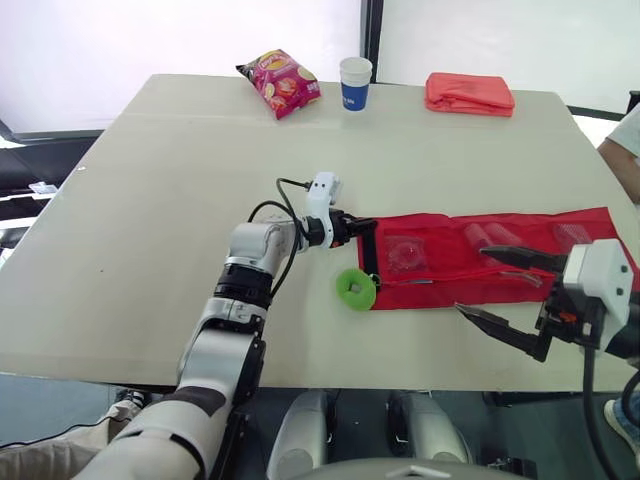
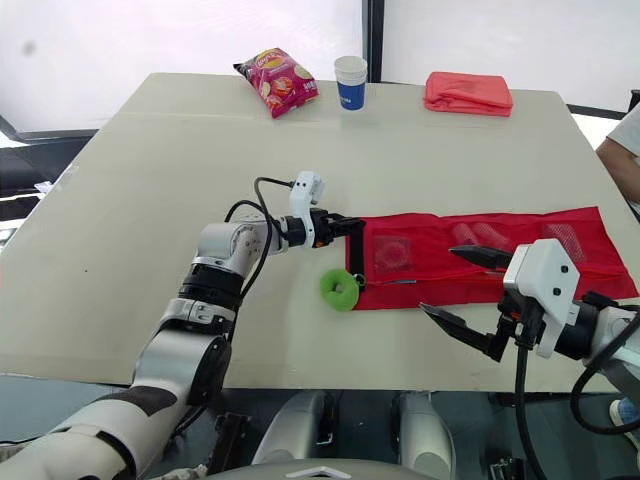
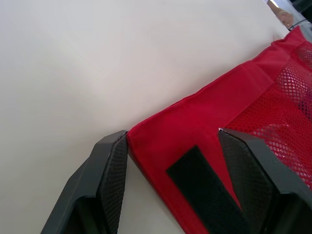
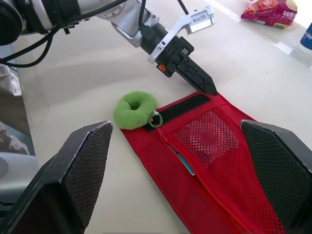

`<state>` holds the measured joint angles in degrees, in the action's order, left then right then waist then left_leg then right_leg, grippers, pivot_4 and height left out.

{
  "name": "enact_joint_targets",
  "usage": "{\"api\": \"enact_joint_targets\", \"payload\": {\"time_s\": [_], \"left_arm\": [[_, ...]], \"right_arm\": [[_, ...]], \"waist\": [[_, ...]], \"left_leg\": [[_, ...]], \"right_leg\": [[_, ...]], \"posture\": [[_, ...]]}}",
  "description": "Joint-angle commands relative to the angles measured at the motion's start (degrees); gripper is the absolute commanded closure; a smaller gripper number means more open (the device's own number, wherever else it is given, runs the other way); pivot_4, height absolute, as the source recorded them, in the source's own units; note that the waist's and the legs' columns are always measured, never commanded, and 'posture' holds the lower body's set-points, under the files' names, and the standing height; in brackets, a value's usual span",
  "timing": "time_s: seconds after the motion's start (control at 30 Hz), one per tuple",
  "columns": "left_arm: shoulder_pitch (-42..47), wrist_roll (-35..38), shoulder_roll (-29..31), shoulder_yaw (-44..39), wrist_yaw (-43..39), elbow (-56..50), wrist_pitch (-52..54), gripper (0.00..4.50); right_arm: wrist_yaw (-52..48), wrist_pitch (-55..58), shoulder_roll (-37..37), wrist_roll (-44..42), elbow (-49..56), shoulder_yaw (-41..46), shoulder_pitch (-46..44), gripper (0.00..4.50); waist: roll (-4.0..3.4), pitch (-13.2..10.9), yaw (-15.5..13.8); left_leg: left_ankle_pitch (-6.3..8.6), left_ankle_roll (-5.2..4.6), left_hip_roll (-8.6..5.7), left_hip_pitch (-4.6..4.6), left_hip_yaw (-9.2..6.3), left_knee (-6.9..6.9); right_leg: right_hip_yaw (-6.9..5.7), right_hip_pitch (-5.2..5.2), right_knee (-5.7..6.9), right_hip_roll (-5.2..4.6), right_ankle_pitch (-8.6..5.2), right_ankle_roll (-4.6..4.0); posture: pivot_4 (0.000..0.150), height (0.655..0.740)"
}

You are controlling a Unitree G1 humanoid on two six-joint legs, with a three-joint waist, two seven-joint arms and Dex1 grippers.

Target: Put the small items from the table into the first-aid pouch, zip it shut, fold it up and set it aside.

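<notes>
The left gripper (image 3: 171, 132) is at the far-left corner of the first-aid pouch (image 1: 440, 270), its 2 fingers spread with that corner of the red cloth lying between them, not yet pinched. A black fastening strip (image 3: 204, 195) runs across the pouch's left end just inside the fingers. The right gripper (image 1: 470, 279) is also spread wide, above the pouch's near hem.

The pouch lies opened out flat as 1 long strip on the tabletop (image 1: 150, 200), parallel to the near edge and reaching toward the right edge. Its mesh pockets hold pale items, too blurred to name. A green fluffy ring (image 1: 356, 288), tied to the zip pull, rests on the tabletop touching the pouch's near-left corner.

With the pockets filled and the pull at the end of its track, packing and zipping look done, though I cannot confirm the zip is fully shut. The step in hand seems to be the start of folding. Next, the left fingers need to close on the corner, lift it and carry it rightward over the strip while the right gripper steadies the cloth.

Along the far edge sit a snack bag (image 1: 280, 82), a paper cup (image 1: 355, 82) and a folded coral-red cloth (image 1: 470, 93).
</notes>
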<state>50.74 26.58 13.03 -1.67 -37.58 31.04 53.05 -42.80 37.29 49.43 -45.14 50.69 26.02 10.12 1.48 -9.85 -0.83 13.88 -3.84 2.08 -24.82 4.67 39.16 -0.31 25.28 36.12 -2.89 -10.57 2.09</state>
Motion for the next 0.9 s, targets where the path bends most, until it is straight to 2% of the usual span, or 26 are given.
{"api": "enact_joint_targets", "payload": {"time_s": [0.03, 0.33, 0.47, 0.5, 0.53, 0.6, 0.63, 0.73, 0.9], "left_arm": [[2.3, 5.7, -0.7, -4.8, -1.9, -0.5, 6.1, 1.41], [-3.4, 11.8, -2.4, -10.2, 1.8, -9.7, 18.1, 1.41], [-8.2, 10.0, -3.0, -6.6, 2.8, -15.7, 16.5, 1.41], [-9.2, 9.6, -3.1, -5.9, 3.1, -16.7, 16.0, 1.81], [-10.0, 9.5, -3.4, -5.5, 3.5, -17.5, 15.6, 1.92], [-11.4, 9.4, -4.4, -5.3, 4.7, -18.6, 14.9, 2.56], [-11.8, 9.4, -4.8, -5.4, 5.2, -18.8, 14.6, 3.16], [-12.0, 9.2, -5.2, -5.5, 5.9, -18.4, 13.7, 4.45], [-10.0, 11.1, -4.0, -9.4, 6.2, -15.9, 14.6, 4.49]], "right_arm": [[0.7, -0.2, 0.8, -1.3, 2.0, 2.8, 0.3, 0.03], [2.9, 0.5, 1.2, -2.9, 3.2, 3.2, 1.0, 0.03], [3.5, 0.9, 1.5, -3.4, 3.2, 2.7, 0.8, 0.03], [3.6, 0.9, 1.6, -3.5, 3.2, 2.7, 0.8, 0.0], [3.7, 1.0, 1.7, -3.6, 3.2, 2.6, 0.8, 0.0], [3.9, 1.1, 1.9, -3.8, 3.2, 2.4, 0.7, 0.0], [4.0, 1.2, 2.0, -3.9, 3.3, 2.4, 0.7, 0.0], [4.2, 1.4, 2.3, -4.2, 3.3, 2.2, 0.7, 0.0], [6.3, 2.8, 2.6, -4.3, 3.2, -2.2, -1.1, 0.0]], "waist": [[0.01, 0.0, 0.0], [0.0, 0.0, 0.0], [-0.01, 0.0, 0.0], [-0.01, 0.0, 0.0], [-0.01, 0.0, 0.0], [0.0, 0.0, 0.0], [0.0, 0.0, 0.0], [0.0, 0.0, 0.0], [-0.01, 0.0, 0.1]], "left_leg": [[0.0, 0.0, 0.0, -0.01, -0.01, 0.0], [-0.01, 0.0, 0.0, 0.0, -0.04, 0.01], [0.0, 0.01, 0.0, 0.02, -0.03, 0.01], [0.0, 0.01, 0.0, 0.04, -0.03, 0.0], [-0.01, 0.01, 0.0, 0.04, -0.03, 0.0], [-0.01, 0.01, 0.0, 0.05, -0.03, 0.01], [-0.01, 0.01, 0.0, 0.05, -0.03, 0.01], [0.0, 0.01, 0.0, 0.04, -0.03, 0.01], [-0.01, 0.01, 0.0, 0.07, -0.03, 0.01]], "right_leg": [[-0.01, 0.0, 0.0, 0.0, -0.03, 0.05], [-0.02, -0.02, 0.01, 0.0, -0.02, 0.06], [-0.02, -0.03, 0.01, -0.01, -0.02, 0.05], [-0.01, -0.04, 0.01, -0.01, 0.02, -0.01], [-0.01, -0.04, 0.01, 0.0, 0.08, -0.12], [-0.01, -0.04, 0.01, 0.0, 0.07, -0.11], [-0.01, -0.04, 0.01, 0.0, 0.07, -0.11], [-0.01, -0.04, 0.01, 0.0, 0.07, -0.11], [-0.01, -0.05, 0.01, 0.02, 0.06, -0.1]], "posture": [[0.15, 0.74], [0.15, 0.74], [0.15, 0.74], [0.15, 0.74], [0.15, 0.74], [0.15, 0.74], [0.15, 0.74], [0.15, 0.74], [0.15, 0.74]]}}
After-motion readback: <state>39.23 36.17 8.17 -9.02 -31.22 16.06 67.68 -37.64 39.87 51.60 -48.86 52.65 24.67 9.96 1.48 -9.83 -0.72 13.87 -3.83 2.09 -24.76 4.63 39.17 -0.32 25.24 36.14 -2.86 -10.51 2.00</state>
